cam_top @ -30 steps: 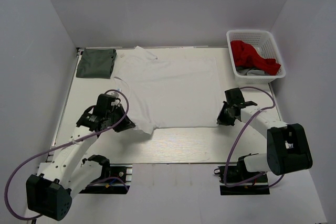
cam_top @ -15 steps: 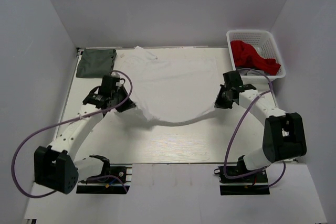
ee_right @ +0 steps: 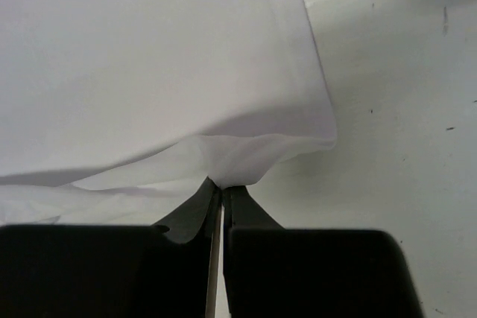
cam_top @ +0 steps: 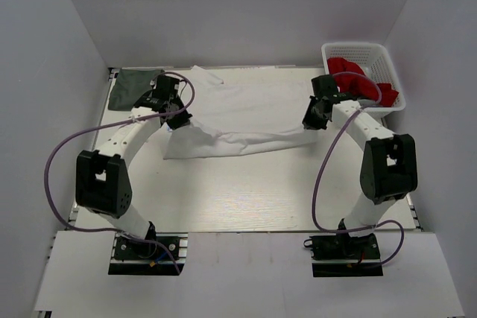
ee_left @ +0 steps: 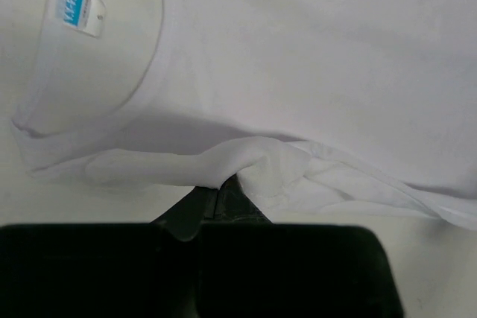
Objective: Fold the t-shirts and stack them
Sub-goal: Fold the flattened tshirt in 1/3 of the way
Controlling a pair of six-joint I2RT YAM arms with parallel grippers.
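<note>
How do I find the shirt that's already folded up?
Look at the table's far left corner. A dark grey-green folded shirt lies there, beside the big white shirt. It is the only dark, tidy one; the red cloth sits in the basket.

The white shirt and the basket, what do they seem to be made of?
The shirt looks like soft, matte knit cloth, probably cotton: it drapes, creases, and has a sewn label. The basket looks like stiff white plastic: its walls are a moulded lattice.

White table (cam_top: pixel 246 191), 3 items on it.
White tee (cam_top: pixel 250 109) ctr to 12 o'clock; folded grey tee (cam_top: pixel 128 93) at 10; basket (cam_top: pixel 363 47) at 2.
</note>
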